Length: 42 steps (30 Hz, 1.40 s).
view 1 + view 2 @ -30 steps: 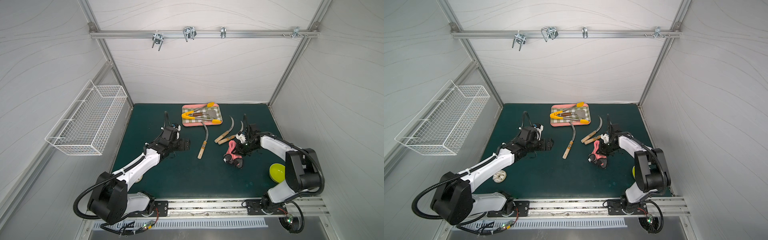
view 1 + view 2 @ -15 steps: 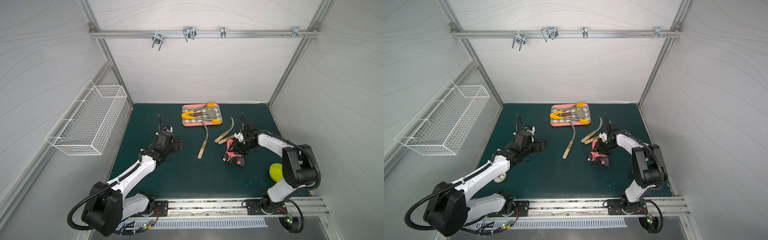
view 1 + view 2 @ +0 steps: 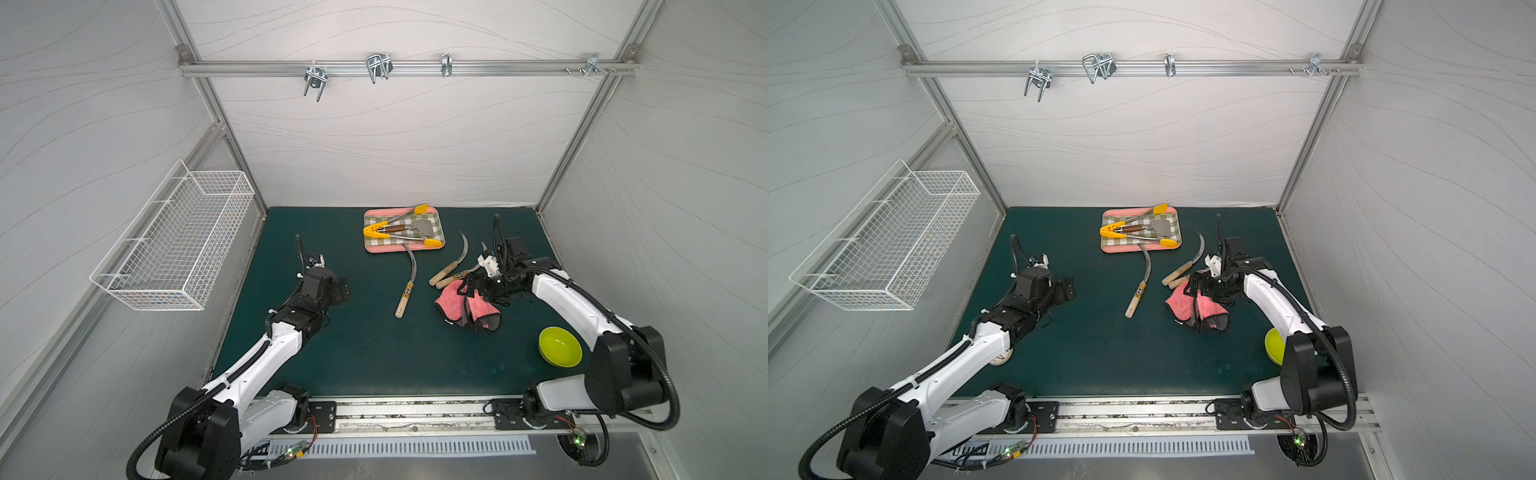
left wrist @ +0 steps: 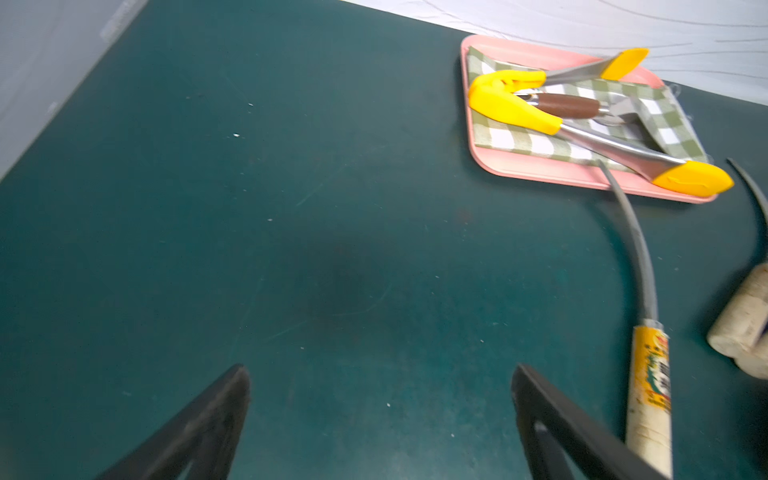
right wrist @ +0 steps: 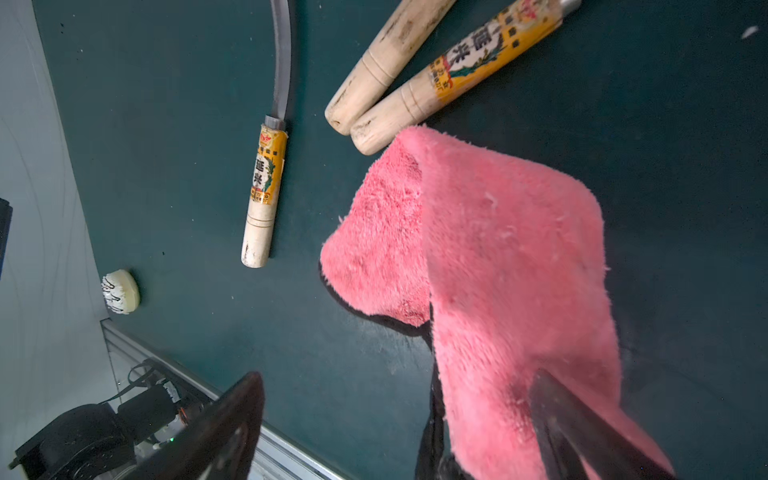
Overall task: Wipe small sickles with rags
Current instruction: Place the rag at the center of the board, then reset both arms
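Three small sickles lie on the green mat. One sickle is in the middle, its blade tip at the tray's edge. The other two lie handle by handle just right of it. A pink fuzzy rag with dark backing lies crumpled just in front of those handles. My right gripper hovers open over the rag, with one finger across the cloth and nothing pinched. Left of the middle sickle, my left gripper stands open above bare mat.
A pink-rimmed checked tray at the back holds yellow-tipped tongs and a brown-handled spatula. A yellow-green bowl sits near my right arm. A small white donut lies under my left arm. A wire basket hangs on the left wall.
My right gripper went from shut to open and let go of the rag, which stays on the mat. My left arm drew back to the left, away from the middle sickle.
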Each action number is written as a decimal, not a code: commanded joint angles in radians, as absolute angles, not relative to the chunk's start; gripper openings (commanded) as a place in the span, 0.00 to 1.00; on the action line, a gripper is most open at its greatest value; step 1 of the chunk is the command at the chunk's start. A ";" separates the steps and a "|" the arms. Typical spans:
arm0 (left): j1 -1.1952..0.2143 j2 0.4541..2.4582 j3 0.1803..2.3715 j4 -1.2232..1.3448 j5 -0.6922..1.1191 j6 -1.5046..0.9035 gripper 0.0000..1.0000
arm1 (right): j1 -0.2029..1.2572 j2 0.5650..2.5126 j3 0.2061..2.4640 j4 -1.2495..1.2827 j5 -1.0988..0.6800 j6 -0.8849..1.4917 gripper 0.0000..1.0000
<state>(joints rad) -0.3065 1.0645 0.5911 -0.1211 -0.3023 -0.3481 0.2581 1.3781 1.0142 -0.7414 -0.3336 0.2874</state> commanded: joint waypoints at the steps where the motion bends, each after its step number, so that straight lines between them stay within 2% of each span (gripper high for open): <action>1: -0.289 1.042 0.604 -0.071 -0.386 -0.328 0.99 | 0.263 1.337 1.019 -0.816 -0.260 0.269 0.99; 10: -0.249 1.005 0.519 0.069 -0.476 -0.253 0.99 | 0.249 1.240 0.987 -0.758 -0.232 0.291 0.99; 17: -0.183 1.030 0.478 0.135 -0.507 -0.209 0.99 | 0.242 1.144 0.918 -0.645 -0.115 0.315 0.99; 26: -0.028 1.095 0.406 0.337 -0.338 -0.124 0.99 | 0.219 0.992 0.727 -0.414 0.015 0.320 0.99; 32: 0.026 1.216 0.367 0.556 -0.228 -0.097 0.99 | 0.216 0.877 0.607 -0.237 0.113 0.223 0.99; 42: 0.049 1.456 0.397 0.786 -0.108 -0.067 0.99 | 0.165 0.937 0.517 -0.044 0.289 0.185 0.99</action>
